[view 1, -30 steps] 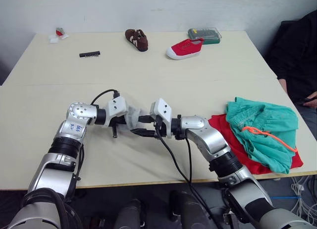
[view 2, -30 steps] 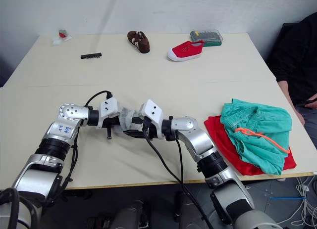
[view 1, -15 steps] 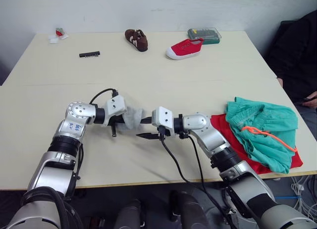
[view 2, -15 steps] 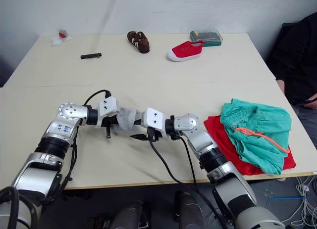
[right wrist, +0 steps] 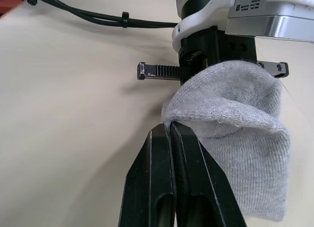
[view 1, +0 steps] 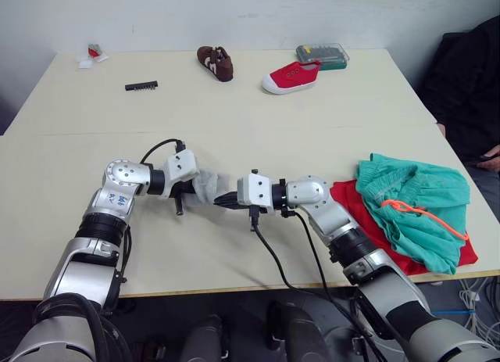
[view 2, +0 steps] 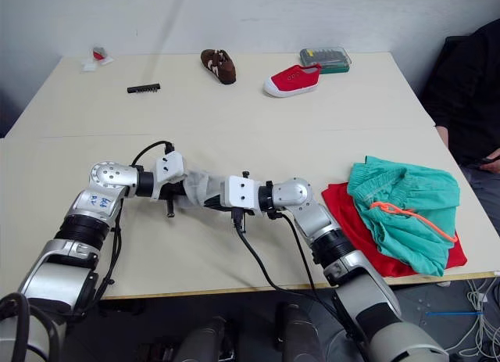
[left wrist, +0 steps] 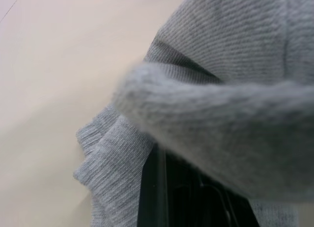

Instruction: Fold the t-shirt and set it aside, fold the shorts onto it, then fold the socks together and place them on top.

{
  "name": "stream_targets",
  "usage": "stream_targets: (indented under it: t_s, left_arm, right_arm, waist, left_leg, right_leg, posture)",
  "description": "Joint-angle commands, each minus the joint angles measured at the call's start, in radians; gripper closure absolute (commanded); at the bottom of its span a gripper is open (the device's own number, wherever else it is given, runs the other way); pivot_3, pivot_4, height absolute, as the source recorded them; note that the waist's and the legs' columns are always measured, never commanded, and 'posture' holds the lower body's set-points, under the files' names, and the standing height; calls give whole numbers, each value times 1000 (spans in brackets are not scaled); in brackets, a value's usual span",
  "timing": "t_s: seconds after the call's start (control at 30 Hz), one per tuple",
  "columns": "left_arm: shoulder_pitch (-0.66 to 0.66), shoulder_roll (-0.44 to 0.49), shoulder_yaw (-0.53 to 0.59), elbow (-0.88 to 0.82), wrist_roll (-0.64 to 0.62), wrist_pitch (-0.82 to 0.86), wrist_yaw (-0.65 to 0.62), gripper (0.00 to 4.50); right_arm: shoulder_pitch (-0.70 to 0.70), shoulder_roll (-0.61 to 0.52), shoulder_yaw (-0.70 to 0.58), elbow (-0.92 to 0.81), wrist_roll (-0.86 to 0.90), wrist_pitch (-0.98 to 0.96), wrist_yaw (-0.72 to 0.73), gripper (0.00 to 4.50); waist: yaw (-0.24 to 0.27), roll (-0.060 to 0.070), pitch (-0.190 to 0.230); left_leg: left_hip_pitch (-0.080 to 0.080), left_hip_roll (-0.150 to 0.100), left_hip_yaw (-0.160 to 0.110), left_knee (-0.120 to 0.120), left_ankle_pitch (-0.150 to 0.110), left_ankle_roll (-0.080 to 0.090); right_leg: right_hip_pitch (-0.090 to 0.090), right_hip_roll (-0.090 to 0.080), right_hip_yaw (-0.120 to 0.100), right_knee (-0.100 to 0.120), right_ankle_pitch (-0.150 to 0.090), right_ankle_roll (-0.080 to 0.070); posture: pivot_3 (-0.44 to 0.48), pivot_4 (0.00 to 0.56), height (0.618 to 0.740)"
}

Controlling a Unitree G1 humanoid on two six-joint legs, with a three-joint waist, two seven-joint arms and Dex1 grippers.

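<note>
On the cream rectangular table [view 1: 234, 104] lay one bright red cloth t-shirt [view 1: 367, 221], one teal cloth shorts [view 1: 414, 198] with an orange drawstring heaped on top of it, and a bundle of light grey knit socks [view 1: 208, 187]; how many socks made up the bundle could not be told. Two small shoes lay at the far side of the table, a brown one [view 1: 215, 62] and a red canvas one [view 1: 291, 76] with a white sole, with a clear plastic case [view 1: 322, 55], a short black bar [view 1: 141, 86] and a small white scrap [view 1: 90, 57] also there.

The socks lay well left of the t-shirt, between the two grippers. The left gripper [view 1: 190, 191] was buried in the grey knit, its fingers together. The right gripper [right wrist: 169, 134] had its two black fingers pressed together, their tips touching the edge of a fold of the socks.

The t-shirt and shorts sat at the table's near right corner, the t-shirt reaching the front edge. Bare tabletop stretched behind the socks, toward the shoes, and a person in dark clothing [view 1: 469, 88] sat beyond the table's right edge.
</note>
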Motion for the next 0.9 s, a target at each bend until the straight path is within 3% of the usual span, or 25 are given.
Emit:
stream_targets:
  t_s: [0.03,0.27,0.53,0.63,0.73,0.87,0.9]
  left_arm:
    - [-8,11,4,30,21,4,21,4500]
    - [23,23,43,-28,-19,62,40,4500]
    - [131,120,179,-308,-145,330,47,4500]
    - [183,185,213,-406,-186,426,16,3863]
    - [190,239,261,-465,-241,502,-6,2931]
    - [112,220,316,-554,-392,673,-14,1692]
    - [91,194,303,-577,-407,700,-2,1692]
  right_arm:
    - [-27,17,-15,12,-18,-42,-37,4430]
    - [-19,104,-27,46,-43,92,-165,4430]
    - [-4,126,-14,53,-68,151,-202,4430]
    - [-13,135,-17,78,-70,158,-217,4500]
    - [-25,143,-14,104,-76,159,-226,4500]
    - [-39,154,-10,125,-80,159,-234,4500]
    - [-42,158,-7,129,-81,158,-234,4500]
  waist:
    - [0,0,0]
    - [-3,0,0]
    - [-6,1,0]
    - [-5,1,0]
    - [-6,1,1]
    - [0,1,1]
    - [2,1,1]
  left_leg:
    - [0,0,0,0,0,0]
    - [0,0,0,0,1,-1]
    - [-1,0,0,0,1,-1]
    - [-1,0,-1,0,1,-1]
    - [0,0,-1,-1,0,-2]
    - [-1,0,-2,0,1,-2]
    - [-1,0,-2,0,1,-2]
  right_leg:
    - [0,0,0,0,0,0]
    - [0,0,0,1,0,0]
    - [-1,0,0,0,0,0]
    - [-1,0,0,0,0,0]
    - [-1,0,0,0,0,-1]
    - [-1,0,0,0,0,-1]
    - [0,0,0,0,0,-1]
  posture:
    - [0,150,740]
    - [0,150,740]
    - [0,150,740]
    - [0,150,740]
    - [0,150,740]
    - [0,150,740]
    - [0,150,740]
